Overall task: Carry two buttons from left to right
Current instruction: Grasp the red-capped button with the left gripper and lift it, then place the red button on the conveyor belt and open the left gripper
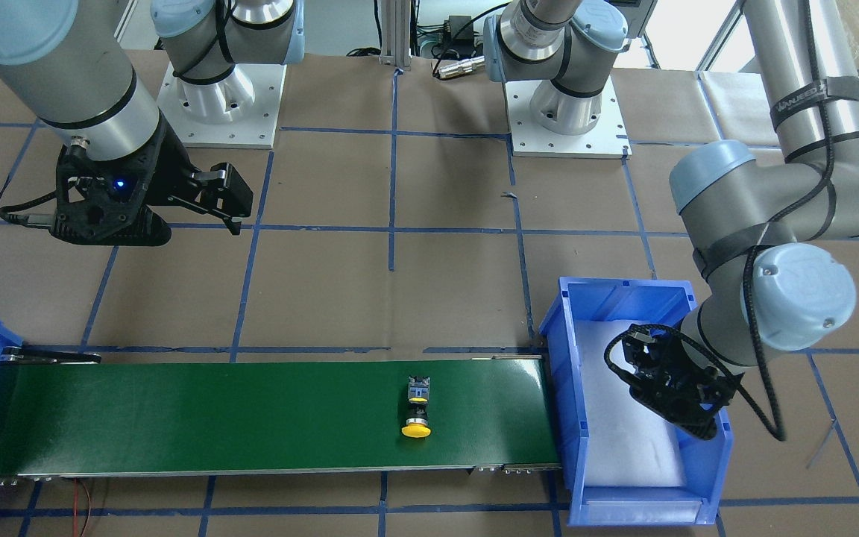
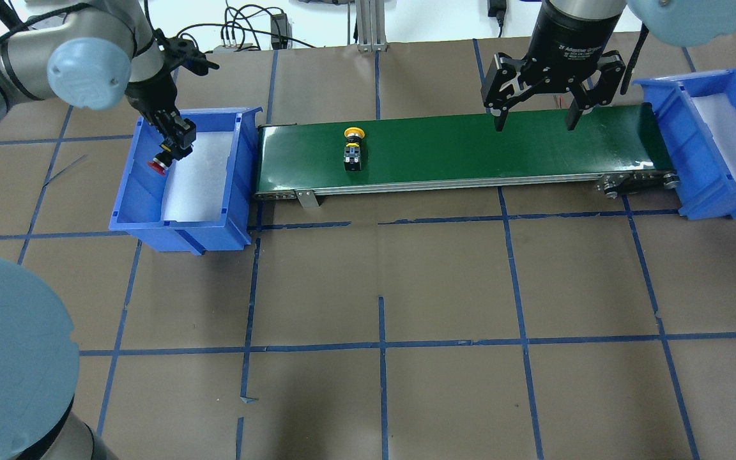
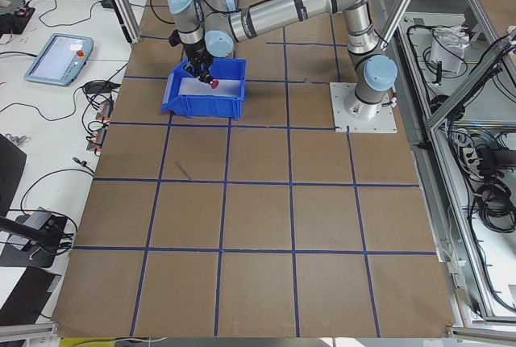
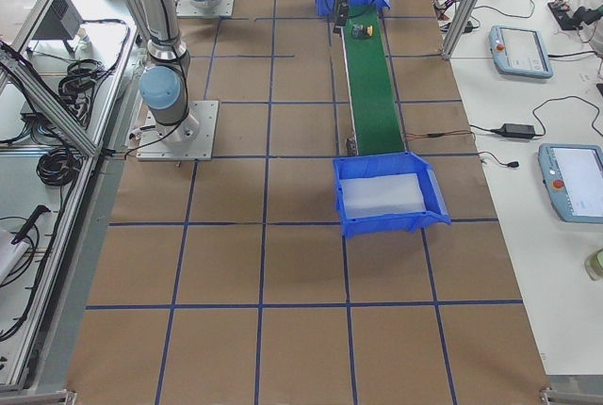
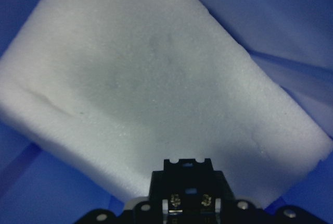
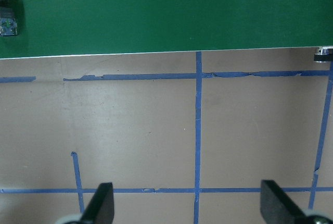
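My left gripper (image 2: pixel 173 145) hangs over the left blue bin (image 2: pixel 240 167), shut on the red button (image 2: pixel 158 166), red cap pointing down and outward. In the left wrist view the button's black block (image 5: pixel 187 182) sits between the fingers above the white foam (image 5: pixel 156 88). The red cap also shows in the exterior left view (image 3: pixel 214 84). The yellow button (image 2: pixel 353 148) lies on its side on the green conveyor belt (image 2: pixel 470 147), near the left end; it also shows in the front view (image 1: pixel 417 409). My right gripper (image 2: pixel 534 121) is open and empty, behind the belt's right part.
The right blue bin (image 2: pixel 674 108), lined with white foam, stands at the belt's right end. The left bin's wall (image 1: pixel 571 388) adjoins the belt's other end. Brown table with blue tape lines all around. Both arm bases stand at the table's robot side.
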